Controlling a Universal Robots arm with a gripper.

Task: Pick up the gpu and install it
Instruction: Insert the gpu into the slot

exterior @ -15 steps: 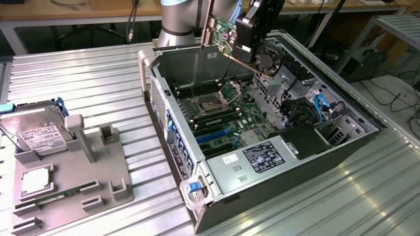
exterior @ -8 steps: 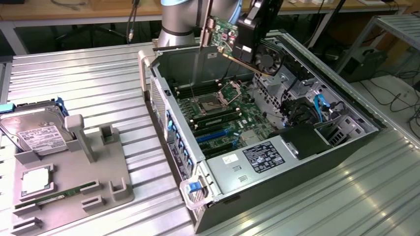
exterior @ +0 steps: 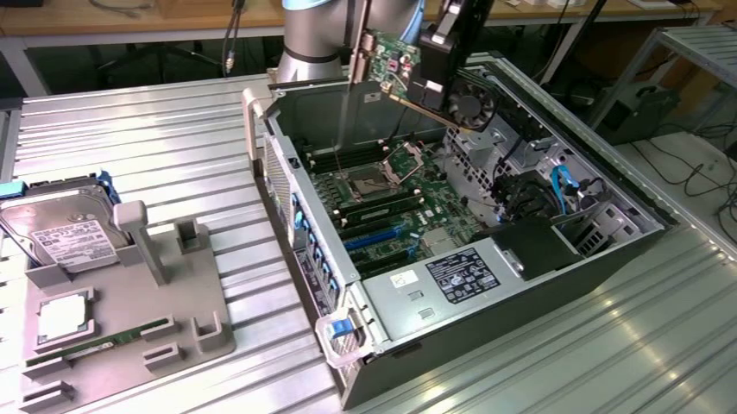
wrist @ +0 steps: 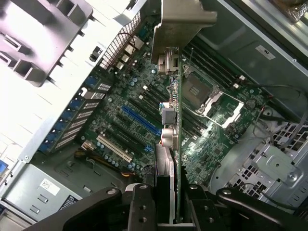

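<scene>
My gripper [exterior: 447,39] is shut on the gpu [exterior: 429,82] and holds it in the air above the far end of the open computer case [exterior: 599,250]. The black card hangs tilted, with its round fan [exterior: 470,99] facing the exterior view's right and its silver bracket [exterior: 358,47] toward the left. In the wrist view the gpu [wrist: 172,120] is seen edge-on, and its bracket [wrist: 182,21] is the part farthest from the gripper [wrist: 168,209]. Below it lies the motherboard [wrist: 115,106] with a blue slot [wrist: 139,120] and the CPU socket [wrist: 211,98].
A grey fixture tray [exterior: 202,297] at the exterior view's left carries a silver hard drive [exterior: 58,228], a CPU chip [exterior: 64,315] and a green memory stick [exterior: 103,342]. Everything rests on a ribbed metal table [exterior: 150,147]. Cables and drive cages [exterior: 564,185] crowd the case's right side.
</scene>
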